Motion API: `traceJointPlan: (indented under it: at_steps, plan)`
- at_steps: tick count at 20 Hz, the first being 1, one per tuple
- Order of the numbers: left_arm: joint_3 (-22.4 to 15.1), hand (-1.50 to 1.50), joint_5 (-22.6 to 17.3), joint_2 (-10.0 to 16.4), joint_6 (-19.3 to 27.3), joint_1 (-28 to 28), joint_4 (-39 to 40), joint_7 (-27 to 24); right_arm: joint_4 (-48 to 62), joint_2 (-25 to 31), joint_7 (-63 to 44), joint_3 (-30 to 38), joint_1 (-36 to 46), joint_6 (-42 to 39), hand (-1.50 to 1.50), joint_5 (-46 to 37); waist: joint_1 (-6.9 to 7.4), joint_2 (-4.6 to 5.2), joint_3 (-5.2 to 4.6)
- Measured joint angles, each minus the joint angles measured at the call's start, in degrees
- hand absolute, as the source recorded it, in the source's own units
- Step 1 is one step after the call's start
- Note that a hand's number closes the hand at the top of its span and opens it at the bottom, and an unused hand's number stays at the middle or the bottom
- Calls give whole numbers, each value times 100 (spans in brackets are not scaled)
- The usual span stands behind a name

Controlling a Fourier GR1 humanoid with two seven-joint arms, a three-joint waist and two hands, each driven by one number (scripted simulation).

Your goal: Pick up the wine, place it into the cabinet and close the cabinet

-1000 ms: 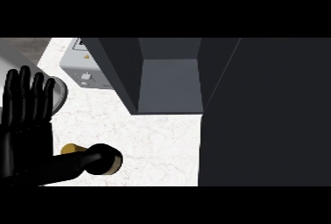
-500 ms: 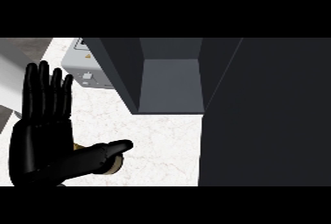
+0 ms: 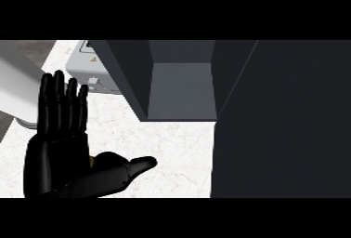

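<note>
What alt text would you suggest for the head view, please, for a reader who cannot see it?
The robot's black left hand, open with fingers straight, fills the view's lower left over a white marbled counter. Beyond it stands an open dark grey cabinet, its door swung out at right.

Left hand (image 3: 58,153), fingers straight, thumb out, over white counter (image 3: 178,148), open cabinet (image 3: 182,88) beyond

No word, number or brand can be read anywhere in the head view. The pale grey box (image 3: 93,65) at the back of the surface (image 3: 171,148) carries a small yellowish mark near its top edge and a small pale patch lower down, both too small to make out.
</note>
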State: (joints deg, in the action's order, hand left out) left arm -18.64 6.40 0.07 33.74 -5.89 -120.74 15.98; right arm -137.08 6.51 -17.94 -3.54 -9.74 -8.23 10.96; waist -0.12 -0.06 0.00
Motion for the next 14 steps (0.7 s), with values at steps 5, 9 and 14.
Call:
traceJointPlan:
  at_steps: [5, 9, 14]
  plan:
    - [-218, -150, 257, 12, 189, 73, -144, 201, -43, -15, -308, 36, 289, 60, -150, -1, 8, 0, -1]
    - [-272, -150, 411, 15, 221, 280, -279, 281, -42, -68, -275, 70, 228, -20, -150, 10, 7, 0, 0]
    - [-230, -150, 467, 40, 196, 651, -424, 248, -63, -78, -551, 97, 403, 41, -150, 40, 11, 0, 0]
